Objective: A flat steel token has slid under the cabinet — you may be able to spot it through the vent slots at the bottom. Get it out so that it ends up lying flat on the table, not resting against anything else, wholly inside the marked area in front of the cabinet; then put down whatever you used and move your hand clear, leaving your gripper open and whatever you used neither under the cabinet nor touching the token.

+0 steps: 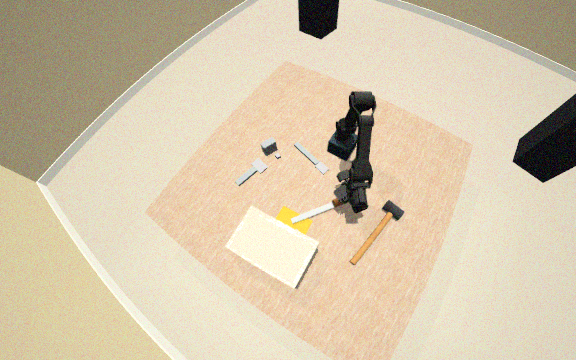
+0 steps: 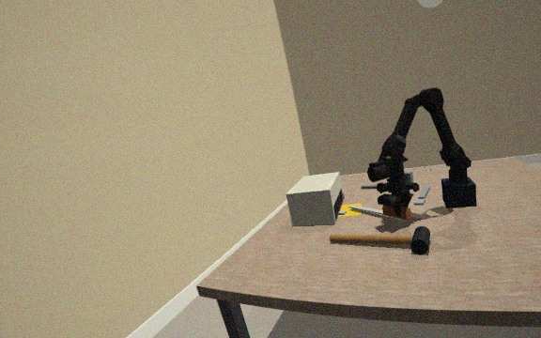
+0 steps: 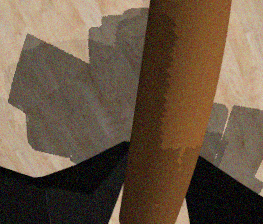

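Observation:
My gripper (image 1: 342, 200) (image 2: 396, 206) (image 3: 157, 154) is shut on the brown handle (image 3: 179, 90) of a long tool, low over the table. The tool's pale straight blade (image 1: 314, 212) (image 2: 367, 210) points at the cabinet, its tip over the yellow marked area (image 1: 304, 226) (image 2: 352, 212). Whether the tip touches the table I cannot tell. The white cabinet (image 1: 273, 245) (image 2: 312, 207) stands behind that area. A small grey flat piece (image 2: 342, 213), seemingly the token, shows at the cabinet's front bottom edge in the exterior view. The cabinet hides it in the top view.
A mallet (image 1: 372, 237) (image 2: 371, 239) with a black head lies beside the gripper and cabinet. Two grey flat-ended tools, one nearer the arm base (image 1: 307, 154) and one farther left (image 1: 247, 175), lie across the table. A grey block (image 1: 268, 146) and a tiny cube (image 1: 278, 156) are near them.

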Controlling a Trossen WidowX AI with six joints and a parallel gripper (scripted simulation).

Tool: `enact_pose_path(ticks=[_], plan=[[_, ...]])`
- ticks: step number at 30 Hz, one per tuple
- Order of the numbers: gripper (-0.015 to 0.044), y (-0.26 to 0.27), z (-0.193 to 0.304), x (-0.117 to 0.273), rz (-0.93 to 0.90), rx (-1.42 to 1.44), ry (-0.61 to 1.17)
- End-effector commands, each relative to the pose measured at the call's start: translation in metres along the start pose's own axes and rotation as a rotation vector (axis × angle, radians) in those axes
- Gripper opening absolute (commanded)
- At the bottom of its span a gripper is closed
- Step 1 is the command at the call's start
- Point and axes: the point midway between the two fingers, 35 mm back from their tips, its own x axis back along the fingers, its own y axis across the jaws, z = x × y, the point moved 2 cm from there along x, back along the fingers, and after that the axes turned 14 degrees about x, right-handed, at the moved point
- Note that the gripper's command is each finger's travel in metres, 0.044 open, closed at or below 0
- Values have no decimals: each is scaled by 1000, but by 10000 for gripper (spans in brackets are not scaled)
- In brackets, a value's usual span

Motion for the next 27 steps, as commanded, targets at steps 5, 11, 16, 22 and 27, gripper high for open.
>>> enact_pose_path(ticks=[5, 11, 16, 22, 27], plan=[[0, 14, 1, 3, -9, -3, -13], [0, 22, 4, 3, -10, -3, -12], [0, 28, 6, 3, -10, -3, -12], [0, 35, 8, 3, -11, -3, -12], [0, 41, 10, 3, -11, -3, -12]])
